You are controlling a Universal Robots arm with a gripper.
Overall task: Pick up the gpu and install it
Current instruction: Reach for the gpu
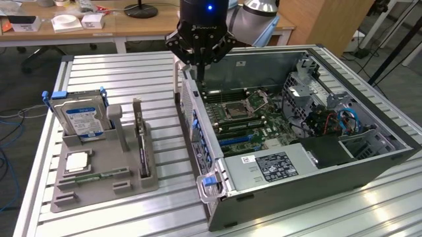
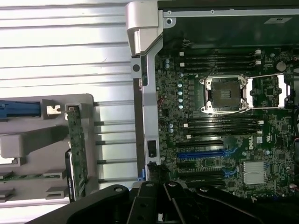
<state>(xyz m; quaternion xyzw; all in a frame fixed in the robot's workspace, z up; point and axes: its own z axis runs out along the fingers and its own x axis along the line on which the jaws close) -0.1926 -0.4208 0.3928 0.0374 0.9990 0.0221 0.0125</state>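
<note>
Gpu not lifted, install not started!
The tool (image 1: 199,61) hangs closed and empty at top centre of the exterior view, over the open computer case (image 1: 316,192). The gpu (image 1: 140,143) stands on edge in the grey holder (image 1: 92,186), lower left, well apart.

The arm (image 1: 260,15) has a rounded silver-grey joint cover. Its wrist (image 1: 197,11) is a black cylinder with a small glowing blue light (image 1: 209,7). The gripper (image 1: 199,66) is black, built of angular linked bars, with faint pale lettering (image 1: 201,29) across its body. In the wrist view its linkage (image 2: 163,200) shows round pivot pins.
</note>
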